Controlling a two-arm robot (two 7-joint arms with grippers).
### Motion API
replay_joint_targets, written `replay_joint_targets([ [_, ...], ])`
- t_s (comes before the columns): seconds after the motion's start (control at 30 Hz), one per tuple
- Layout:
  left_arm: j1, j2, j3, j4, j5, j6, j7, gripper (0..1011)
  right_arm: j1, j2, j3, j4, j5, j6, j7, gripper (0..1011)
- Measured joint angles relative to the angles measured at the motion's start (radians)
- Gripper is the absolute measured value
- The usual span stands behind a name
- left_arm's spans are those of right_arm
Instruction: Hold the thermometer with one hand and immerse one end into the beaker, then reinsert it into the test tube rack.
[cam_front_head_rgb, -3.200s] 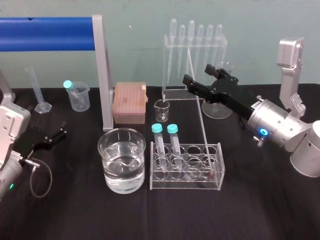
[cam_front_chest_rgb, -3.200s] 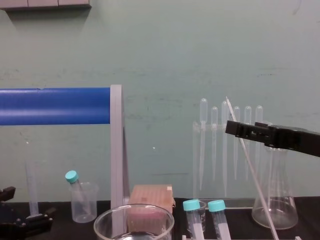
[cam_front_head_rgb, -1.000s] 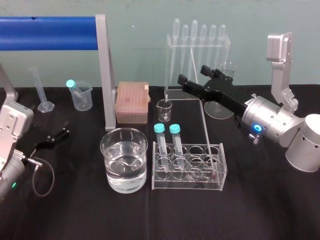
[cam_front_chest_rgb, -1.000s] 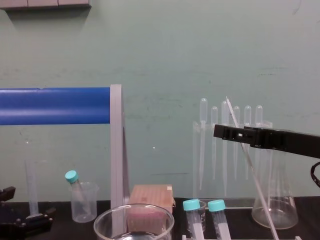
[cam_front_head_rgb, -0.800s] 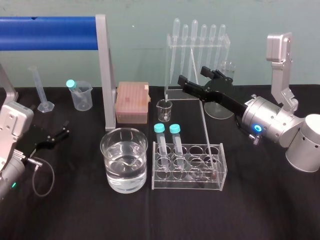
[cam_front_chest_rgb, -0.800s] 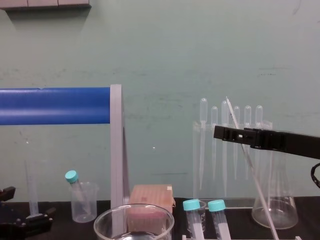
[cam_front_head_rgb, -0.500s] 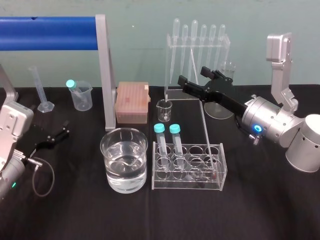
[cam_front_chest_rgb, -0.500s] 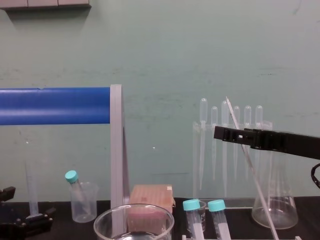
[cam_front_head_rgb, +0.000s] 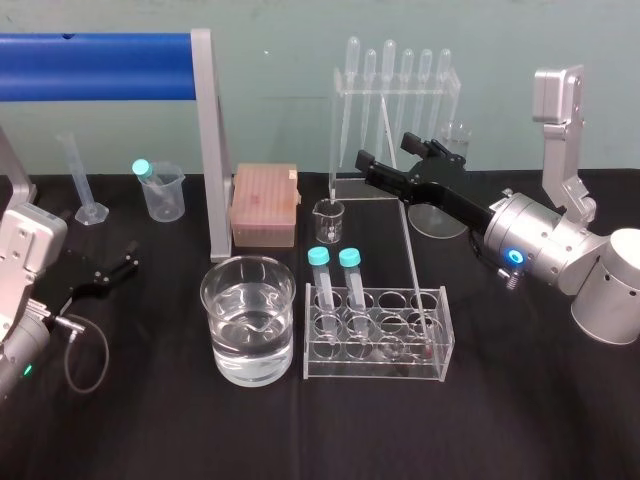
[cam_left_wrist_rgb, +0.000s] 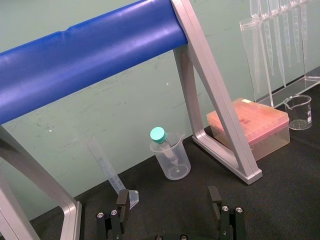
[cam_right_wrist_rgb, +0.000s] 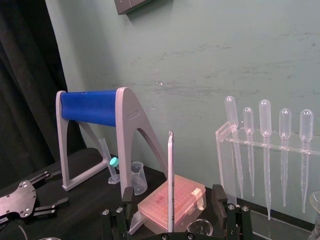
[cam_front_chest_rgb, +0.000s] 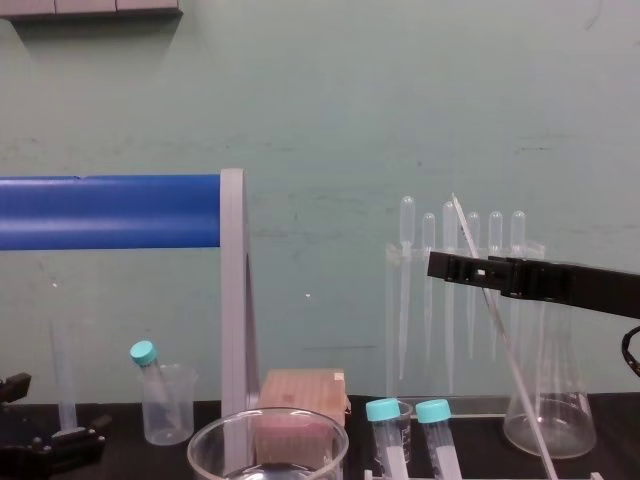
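Note:
The thermometer (cam_front_head_rgb: 405, 220), a long thin whitish rod, leans in the clear test tube rack (cam_front_head_rgb: 440, 352) with its red tip down in a right-hand slot. My right gripper (cam_front_head_rgb: 397, 162) is open and straddles the rod's upper part. In the right wrist view the thermometer (cam_right_wrist_rgb: 170, 165) stands midway between the spread fingers (cam_right_wrist_rgb: 127, 197), touching neither. The chest view shows the right gripper (cam_front_chest_rgb: 478, 268) crossing the rod (cam_front_chest_rgb: 505, 345) from the right. The beaker (cam_front_head_rgb: 248, 322), holding water, stands left of the rack. My left gripper (cam_front_head_rgb: 108, 270) rests open at the left of the table.
Two teal-capped tubes (cam_front_head_rgb: 333, 280) stand in the rack's left slots. Behind are a pipette stand (cam_front_head_rgb: 395, 95), a small glass beaker (cam_front_head_rgb: 327, 220), a conical flask (cam_front_head_rgb: 445, 205), a pink tip box (cam_front_head_rgb: 265, 205), a blue roller frame (cam_front_head_rgb: 205, 150), a plastic beaker (cam_front_head_rgb: 160, 190) and a measuring cylinder (cam_front_head_rgb: 82, 185).
Since the earliest frames my right gripper has slid a little to the left along the thermometer's upper part. Over the last second nothing has visibly moved.

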Motion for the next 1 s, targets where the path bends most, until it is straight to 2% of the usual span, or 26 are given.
replay_joint_targets([
  [0.13, 0.0, 0.0, 0.0, 0.0, 0.0, 0.0, 0.0, 1008, 0.0, 0.0, 0.0, 0.0, 0.0, 0.0, 0.0, 964],
  [0.23, 0.0, 0.0, 0.0, 0.0, 0.0, 0.0, 0.0, 1008, 0.0, 0.0, 0.0, 0.0, 0.0, -0.001, 0.0, 893],
  [0.27, 0.0, 0.0, 0.0, 0.0, 0.0, 0.0, 0.0, 1008, 0.0, 0.0, 0.0, 0.0, 0.0, -0.001, 0.0, 842],
  [0.43, 0.0, 0.0, 0.0, 0.0, 0.0, 0.0, 0.0, 1008, 0.0, 0.0, 0.0, 0.0, 0.0, -0.001, 0.0, 735],
  [0.5, 0.0, 0.0, 0.0, 0.0, 0.0, 0.0, 0.0, 1008, 0.0, 0.0, 0.0, 0.0, 0.0, -0.001, 0.001, 637],
  [0.8, 0.0, 0.0, 0.0, 0.0, 0.0, 0.0, 0.0, 1008, 0.0, 0.0, 0.0, 0.0, 0.0, -0.001, 0.001, 362],
  [0.83, 0.0, 0.0, 0.0, 0.0, 0.0, 0.0, 0.0, 1008, 0.0, 0.0, 0.0, 0.0, 0.0, -0.001, 0.001, 362],
  [0.93, 0.0, 0.0, 0.0, 0.0, 0.0, 0.0, 0.0, 1008, 0.0, 0.0, 0.0, 0.0, 0.0, -0.001, 0.001, 233],
  [0.97, 0.0, 0.0, 0.0, 0.0, 0.0, 0.0, 0.0, 1008, 0.0, 0.0, 0.0, 0.0, 0.0, -0.001, 0.001, 221],
  [1.0, 0.0, 0.0, 0.0, 0.0, 0.0, 0.0, 0.0, 1008, 0.0, 0.0, 0.0, 0.0, 0.0, -0.001, 0.001, 153],
])
